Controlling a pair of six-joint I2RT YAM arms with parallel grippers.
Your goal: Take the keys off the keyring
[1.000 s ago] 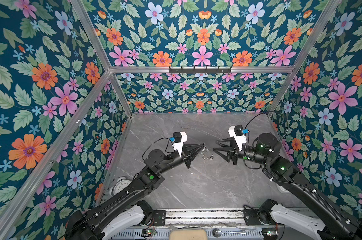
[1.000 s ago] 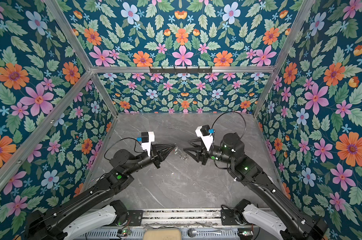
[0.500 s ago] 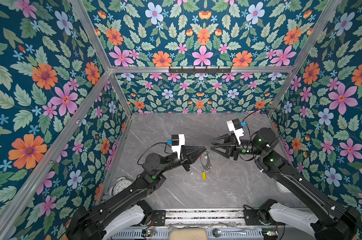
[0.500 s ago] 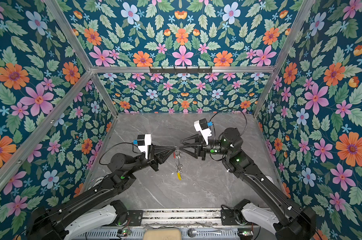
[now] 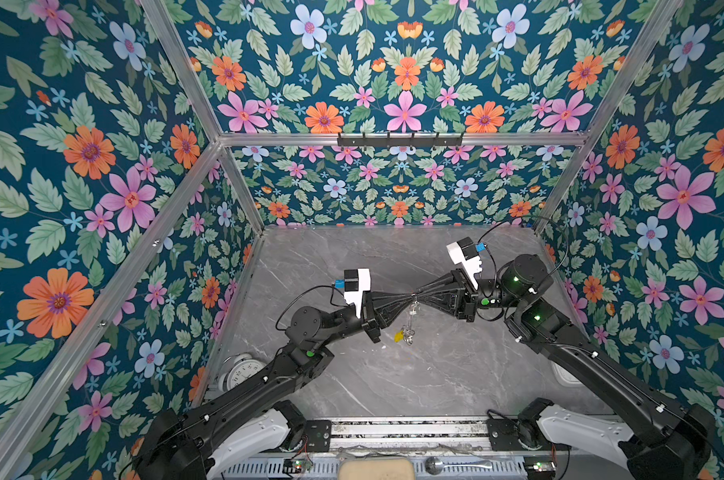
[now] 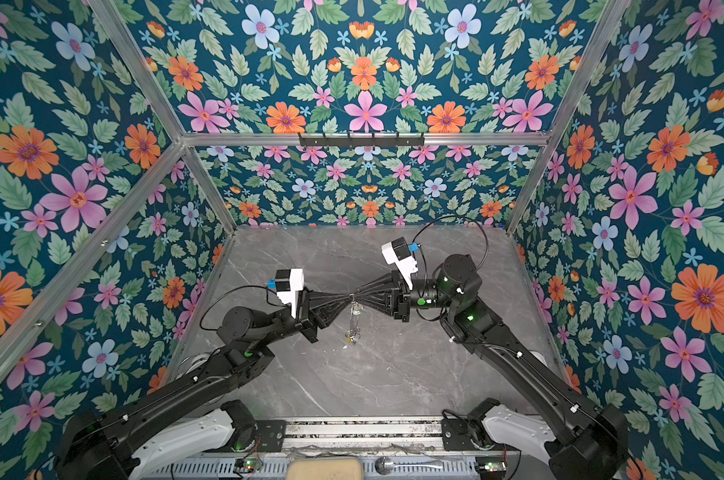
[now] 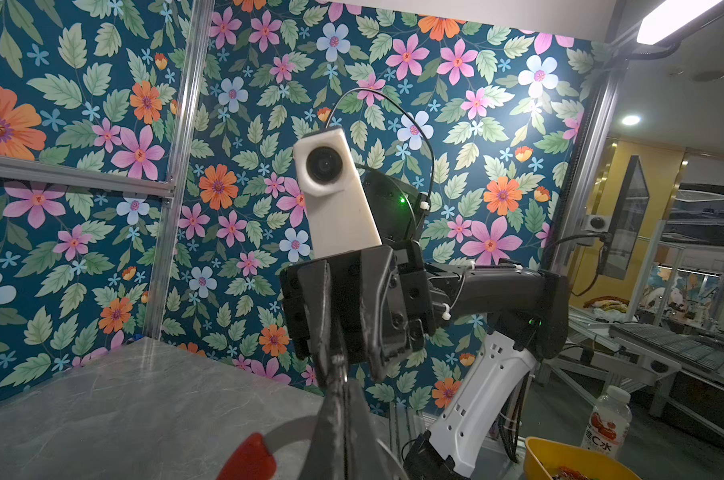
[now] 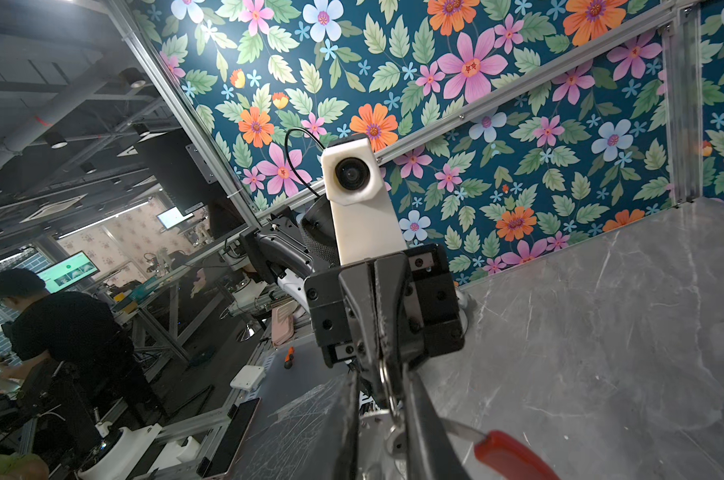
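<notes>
- In both top views the left gripper (image 5: 406, 297) (image 6: 347, 298) and the right gripper (image 5: 419, 296) (image 6: 359, 296) meet tip to tip above the middle of the grey table (image 5: 331, 257). The left arm (image 5: 268, 374) reaches in from 7 o'clock and the right arm (image 5: 580, 349) from 4 o'clock.
- In a top view the keyring (image 5: 412, 309) hangs edge-on from that meeting point toward 6 o'clock. The keys (image 5: 409, 332) dangle at its low end, with a yellow tag (image 5: 398, 336) at their 9 o'clock.
- A white clock (image 5: 240, 371) sits at the table's 8 o'clock corner.
- Left wrist view: the left gripper (image 7: 340, 399) has its fingers pressed together on the keyring's grey hoop (image 7: 287, 428). The red section (image 7: 250, 459) lies just beside them. The right gripper (image 7: 338, 357) faces it, tips touching.
- Right wrist view: the right gripper (image 8: 387, 374) has its jaws drawn narrow, with a small silver ring (image 8: 387, 384) between them. Whether they pinch it I cannot tell. The red section (image 8: 507, 457) lies just beside one finger.
</notes>
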